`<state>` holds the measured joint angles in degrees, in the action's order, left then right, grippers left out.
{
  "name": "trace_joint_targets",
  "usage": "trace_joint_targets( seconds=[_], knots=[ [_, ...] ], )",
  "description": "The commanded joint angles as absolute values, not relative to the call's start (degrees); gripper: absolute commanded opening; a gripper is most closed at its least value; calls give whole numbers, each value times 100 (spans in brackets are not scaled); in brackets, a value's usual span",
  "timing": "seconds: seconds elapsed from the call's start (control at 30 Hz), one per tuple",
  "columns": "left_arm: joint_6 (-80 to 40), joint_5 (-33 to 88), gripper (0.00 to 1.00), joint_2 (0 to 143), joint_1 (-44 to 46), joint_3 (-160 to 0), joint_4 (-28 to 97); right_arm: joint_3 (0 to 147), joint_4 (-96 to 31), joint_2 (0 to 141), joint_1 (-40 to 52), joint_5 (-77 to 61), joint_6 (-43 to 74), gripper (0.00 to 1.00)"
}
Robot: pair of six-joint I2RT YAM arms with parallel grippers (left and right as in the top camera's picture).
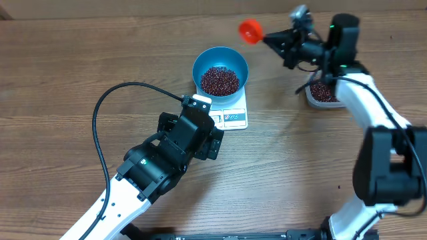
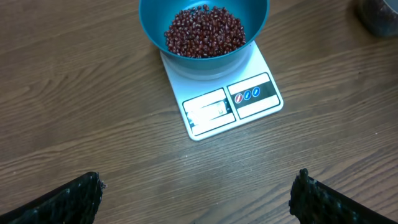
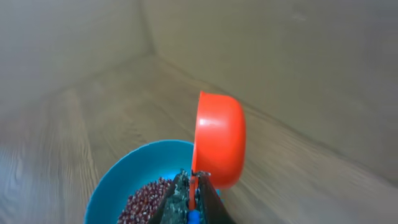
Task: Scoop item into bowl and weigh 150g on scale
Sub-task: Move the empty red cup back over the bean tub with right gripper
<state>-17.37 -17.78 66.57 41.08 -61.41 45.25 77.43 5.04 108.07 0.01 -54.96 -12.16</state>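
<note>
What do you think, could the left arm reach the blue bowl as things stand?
Probably yes: the open left gripper faces the bowl on the scale, with only bare table between them.

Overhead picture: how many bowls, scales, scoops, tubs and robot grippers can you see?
blue bowl: 1
white scale: 1
orange scoop: 1
clear tub: 1
grippers: 2, the left gripper and the right gripper
Total: 6
</note>
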Motion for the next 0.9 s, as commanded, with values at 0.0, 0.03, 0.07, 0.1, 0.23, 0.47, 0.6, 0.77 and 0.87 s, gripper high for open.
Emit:
trace_joint_targets(
  seconds=[0.0, 0.03, 0.07, 0.1, 0.23, 0.47, 0.6, 0.77, 0.87],
  knots=[
    [-1688, -1798, 99, 6676, 4051, -6117, 4521, 7734, -301, 9953, -183, -4285, -770, 4],
    [-1688, -1798, 99, 6676, 4051, -6117, 4519, 7734, -563, 9830, -217, -3927, -770, 4],
    [-1688, -1798, 99, 6676, 4051, -6117, 4519, 7734, -836, 9695, -252, -3551, -773, 4],
    [-1688, -1798, 100, 6676, 4051, -6117, 4519, 7734, -1046, 9588, -279, -3229, -773, 4],
    [-1688, -1798, 99, 6676, 4051, -6117, 4519, 7734, -1949, 9131, -357, -1643, -803, 4],
    [-1688, -1798, 99, 6676, 4051, -6117, 4519, 7734, -2891, 8840, -362, 180, -1249, 4],
    [-1688, -1798, 99, 6676, 4051, -6117, 4519, 7732, -3249, 8840, -362, 615, -1247, 4],
    [-1691, -1798, 99, 6676, 4051, -6117, 4519, 7732, -3806, 8840, -362, 701, -1247, 4],
    [-1688, -1798, 99, 6676, 4051, -6117, 4519, 7732, -4003, 8847, -362, 880, -1247, 4]
  ],
)
